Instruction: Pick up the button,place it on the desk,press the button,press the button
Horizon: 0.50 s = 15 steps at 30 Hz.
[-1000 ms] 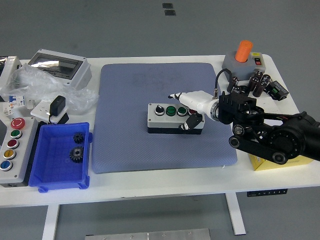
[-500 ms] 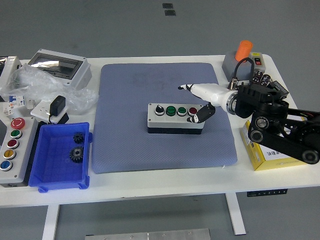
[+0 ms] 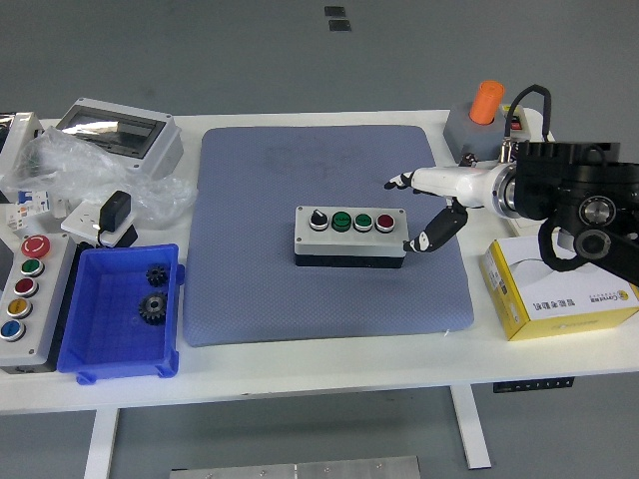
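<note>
Head view shows the right hand (image 3: 431,205), fingers spread and empty, just right of the button box (image 3: 350,235), whose long axis runs left-right across the blue mat (image 3: 250,289).

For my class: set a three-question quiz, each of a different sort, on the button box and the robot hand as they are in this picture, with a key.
1. True or false: the right robot hand grips the button box.
2. Multiple choice: the button box lies on (A) the blue bin, (B) the blue mat, (C) the yellow carton.
3. Fill in: the button nearest the robot hand is coloured ____.

Key
1. False: the hand is open, just right of the box, and holds nothing.
2. B: the blue mat.
3. Red: the red button is rightmost in the row.
</note>
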### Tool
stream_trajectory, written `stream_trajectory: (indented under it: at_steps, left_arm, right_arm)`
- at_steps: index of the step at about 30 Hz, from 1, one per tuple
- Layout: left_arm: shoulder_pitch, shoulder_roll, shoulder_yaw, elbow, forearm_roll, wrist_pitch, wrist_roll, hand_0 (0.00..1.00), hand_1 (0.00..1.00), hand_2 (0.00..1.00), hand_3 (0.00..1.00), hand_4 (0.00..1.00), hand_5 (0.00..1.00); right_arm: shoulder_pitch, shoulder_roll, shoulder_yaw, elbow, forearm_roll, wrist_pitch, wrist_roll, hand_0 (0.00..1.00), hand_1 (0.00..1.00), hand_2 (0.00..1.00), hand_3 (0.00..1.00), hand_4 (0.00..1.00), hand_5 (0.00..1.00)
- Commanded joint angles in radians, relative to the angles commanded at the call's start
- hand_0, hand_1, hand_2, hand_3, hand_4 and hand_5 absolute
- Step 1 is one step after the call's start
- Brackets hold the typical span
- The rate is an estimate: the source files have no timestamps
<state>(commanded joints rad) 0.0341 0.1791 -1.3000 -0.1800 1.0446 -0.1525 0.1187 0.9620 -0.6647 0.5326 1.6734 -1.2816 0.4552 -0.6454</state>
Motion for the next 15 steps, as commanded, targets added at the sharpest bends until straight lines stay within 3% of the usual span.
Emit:
stream_trajectory:
  at_steps: [1, 6, 7, 12, 13, 15]
  left_arm:
    - [0.0, 0.0, -0.001, 0.0, 0.002, 0.0, 0.002, 0.668, 0.672, 0.524, 0.587, 0.52, 0.149]
    - [0.001, -0.002, -0.005, 0.0, 0.007, -0.003, 0.01, 0.668, 0.672, 0.524, 0.587, 0.52, 0.149]
    - [0.001, -0.002, -0.005, 0.0, 0.008, -0.003, 0.011, 0.671, 0.67, 0.521, 0.585, 0.507, 0.128]
    - [0.004, 0.0, -0.007, 0.0, 0.007, -0.006, 0.016, 0.671, 0.67, 0.521, 0.585, 0.507, 0.128]
    - [0.004, 0.0, -0.008, 0.0, 0.007, -0.006, 0.018, 0.671, 0.659, 0.517, 0.584, 0.474, 0.095]
    - [0.004, 0.0, -0.008, 0.0, 0.008, -0.007, 0.02, 0.671, 0.659, 0.517, 0.584, 0.474, 0.095]
  right_arm:
    - [0.009, 0.01, -0.005, -0.007, -0.003, 0.011, 0.0, 0.564, 0.623, 0.617, 0.998, 0.321, 0.236]
    - [0.04, 0.045, -0.04, -0.046, -0.005, 0.044, 0.0, 0.564, 0.623, 0.617, 0.998, 0.321, 0.236]
    - [0.044, 0.049, -0.046, -0.054, -0.004, 0.05, 0.0, 0.446, 0.551, 0.393, 0.998, 0.229, 0.157]
    - [0.054, 0.053, -0.069, -0.077, 0.013, 0.066, 0.0, 0.446, 0.551, 0.393, 0.998, 0.229, 0.157]
    - [0.056, 0.055, -0.074, -0.082, 0.017, 0.067, 0.0, 0.391, 0.461, 0.316, 0.998, 0.18, 0.085]
    - [0.058, 0.06, -0.081, -0.089, 0.023, 0.068, 0.0, 0.391, 0.461, 0.316, 0.998, 0.18, 0.085]
